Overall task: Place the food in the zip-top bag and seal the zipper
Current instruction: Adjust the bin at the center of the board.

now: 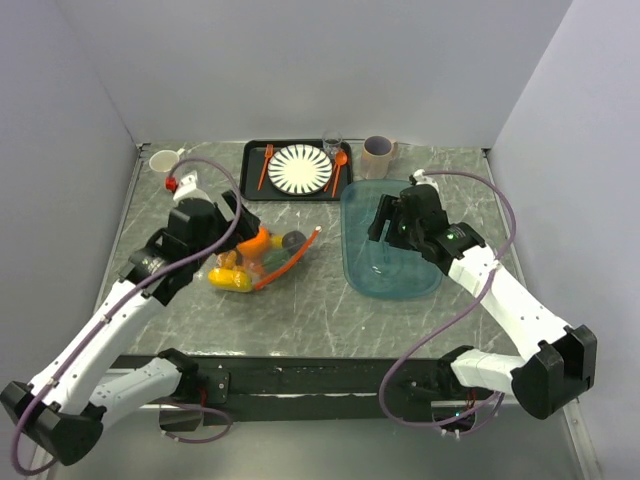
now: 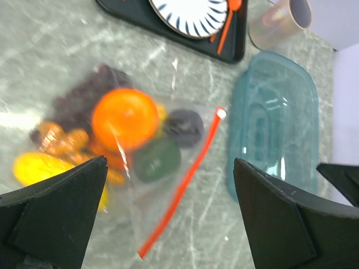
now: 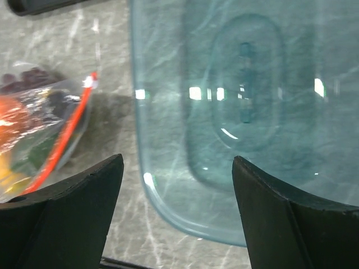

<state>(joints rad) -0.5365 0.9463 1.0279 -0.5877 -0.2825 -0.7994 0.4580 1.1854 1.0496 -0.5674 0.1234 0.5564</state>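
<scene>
On the grey, marble-veined counter [image 1: 300,310] the left claw [image 2: 170,168] hangs with its blunt black fingers spread wide, gripping nothing, above the zip-top bag [image 2: 151,218] — soft, crinkled clear film lying left of centre. Through it show a smooth round orange [image 2: 124,119], a dull green piece [image 2: 157,159], a dark purple piece [image 2: 184,128] and a yellow piece [image 2: 39,168], bunched together. The zipper [image 2: 188,176], a thin orange-red strip, runs slantwise along the bag's right edge. To the right, the right claw [image 3: 177,168], fingers likewise apart and empty, hovers over a rigid teal translucent tub [image 3: 168,112] with rounded corners. At the far edge — a black tray [image 1: 249,178] bearing a striped round plate [image 1: 300,168].
</scene>
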